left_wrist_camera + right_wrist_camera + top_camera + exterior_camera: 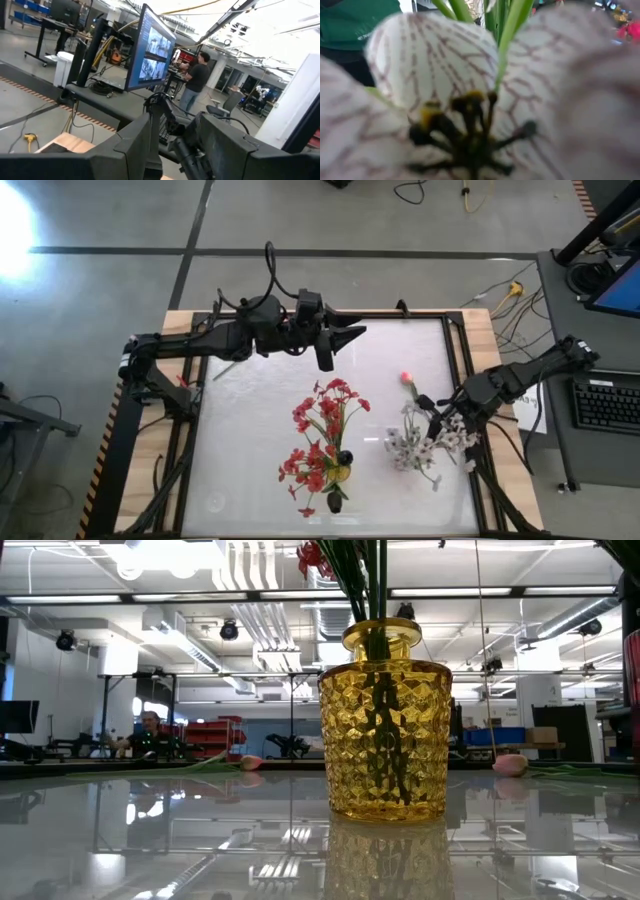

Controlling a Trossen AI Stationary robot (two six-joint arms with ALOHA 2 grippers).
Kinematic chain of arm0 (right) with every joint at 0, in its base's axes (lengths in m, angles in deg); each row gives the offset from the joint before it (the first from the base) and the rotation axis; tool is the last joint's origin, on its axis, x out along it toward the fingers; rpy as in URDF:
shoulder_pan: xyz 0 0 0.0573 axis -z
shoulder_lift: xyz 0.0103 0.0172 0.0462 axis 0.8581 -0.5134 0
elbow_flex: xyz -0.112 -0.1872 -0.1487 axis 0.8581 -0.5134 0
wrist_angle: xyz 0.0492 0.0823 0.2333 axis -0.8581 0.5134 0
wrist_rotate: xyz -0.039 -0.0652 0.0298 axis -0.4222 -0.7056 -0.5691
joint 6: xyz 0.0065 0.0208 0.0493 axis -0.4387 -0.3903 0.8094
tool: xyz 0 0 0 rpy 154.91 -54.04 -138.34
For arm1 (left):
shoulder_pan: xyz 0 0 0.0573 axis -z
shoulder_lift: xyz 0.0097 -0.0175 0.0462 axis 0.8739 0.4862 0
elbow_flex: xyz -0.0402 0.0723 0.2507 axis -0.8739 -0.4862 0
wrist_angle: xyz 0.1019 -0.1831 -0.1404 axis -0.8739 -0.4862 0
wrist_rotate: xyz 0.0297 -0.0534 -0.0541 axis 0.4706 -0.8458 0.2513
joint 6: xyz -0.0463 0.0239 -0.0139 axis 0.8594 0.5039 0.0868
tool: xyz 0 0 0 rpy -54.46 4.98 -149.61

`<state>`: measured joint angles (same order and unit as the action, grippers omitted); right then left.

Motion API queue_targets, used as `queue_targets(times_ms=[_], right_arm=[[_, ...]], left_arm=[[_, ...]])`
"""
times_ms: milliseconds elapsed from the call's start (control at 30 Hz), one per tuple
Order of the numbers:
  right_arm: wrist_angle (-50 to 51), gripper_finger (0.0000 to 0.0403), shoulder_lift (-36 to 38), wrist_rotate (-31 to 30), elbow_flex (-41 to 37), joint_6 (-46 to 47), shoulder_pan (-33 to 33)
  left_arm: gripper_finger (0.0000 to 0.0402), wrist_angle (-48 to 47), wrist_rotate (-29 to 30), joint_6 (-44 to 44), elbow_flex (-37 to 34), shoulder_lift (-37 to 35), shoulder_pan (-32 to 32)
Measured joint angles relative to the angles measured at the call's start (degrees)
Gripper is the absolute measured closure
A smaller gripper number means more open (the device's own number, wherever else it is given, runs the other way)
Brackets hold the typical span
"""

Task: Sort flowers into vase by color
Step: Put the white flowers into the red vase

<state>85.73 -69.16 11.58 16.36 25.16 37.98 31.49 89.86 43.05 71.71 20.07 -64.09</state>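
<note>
Yellow glass vase [384, 725] holds red flowers [322, 438] near the table's [250, 470] front edge. Right gripper [437, 423], fingers together, sits among white flowers [425, 442]. Left gripper [345, 337] hovers parted near the back edge.

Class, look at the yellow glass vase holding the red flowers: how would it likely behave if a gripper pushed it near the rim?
The yellow vase looks thick-walled, so probably heavy and stiff. Its narrow neck carries tall red flowers, so a push up high might tip it. The table looks glossy, so a low push may slide it instead.

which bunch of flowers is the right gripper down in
The pale white bunch of flowers on the table's right side. The right gripper sits among its blooms, while the red flowers in the yellow glass vase stand apart, near the centre.
</note>
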Motion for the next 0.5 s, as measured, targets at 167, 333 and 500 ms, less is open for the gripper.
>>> queue_targets(times_ms=[167,333,500], right_arm=[[-0.5,0.039,0.3,-2.3,-1.7,-0.5,0.0],[-1.0,0.039,1.3,-5.3,-3.4,-0.2,0.0],[-1.0,0.039,3.0,-6.8,-4.6,1.3,0.0]], left_arm=[[0.024,0.0,-0.5,0.8,0.0,0.0,0.0],[0.024,-0.5,-0.6,0.5,0.0,0.0,0.0],[0.024,-0.8,-0.6,0.5,0.0,0.0,0.0]])
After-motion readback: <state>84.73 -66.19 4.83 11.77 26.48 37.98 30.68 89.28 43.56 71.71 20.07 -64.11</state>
